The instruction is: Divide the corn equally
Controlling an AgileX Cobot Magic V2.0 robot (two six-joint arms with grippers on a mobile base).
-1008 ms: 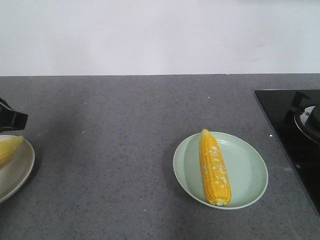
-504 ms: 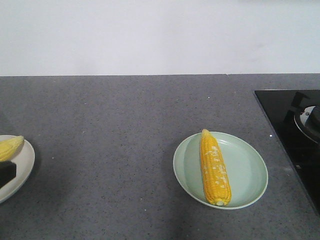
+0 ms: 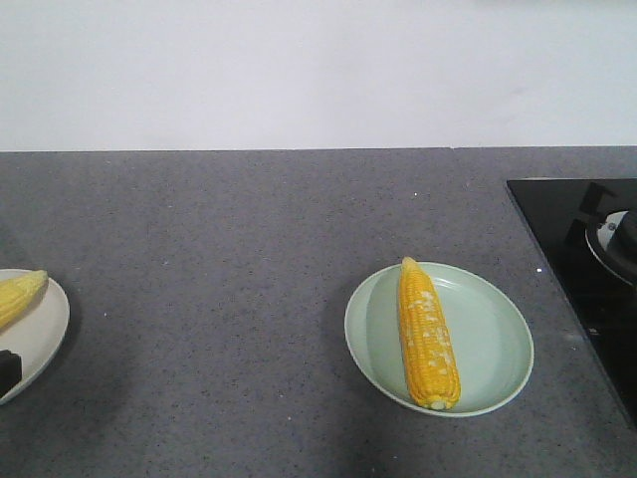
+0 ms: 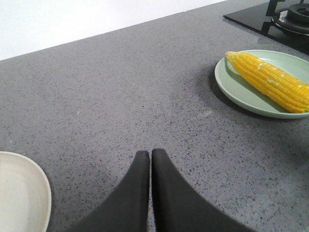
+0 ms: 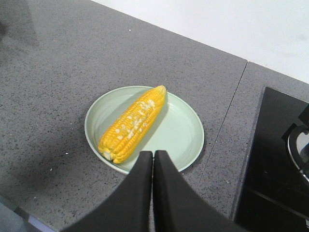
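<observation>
From the front view you see a grey speckled worktop with a pale green plate right of centre. One corn cob lies on the left half of that plate, tip pointing toward the wall. At the left edge a cream plate is cut off by the frame, and the tip of a second cob rests on it. A small dark piece shows at that plate's near edge; it is the tip of your left tool. A black cooktop sits at the far right.

In the left wrist view your left tool has its fingers pressed together with nothing between them, above bare worktop, the cream plate's rim just beside it.

In the right wrist view your right tool is likewise pressed together and empty, over the green plate's near rim.
</observation>
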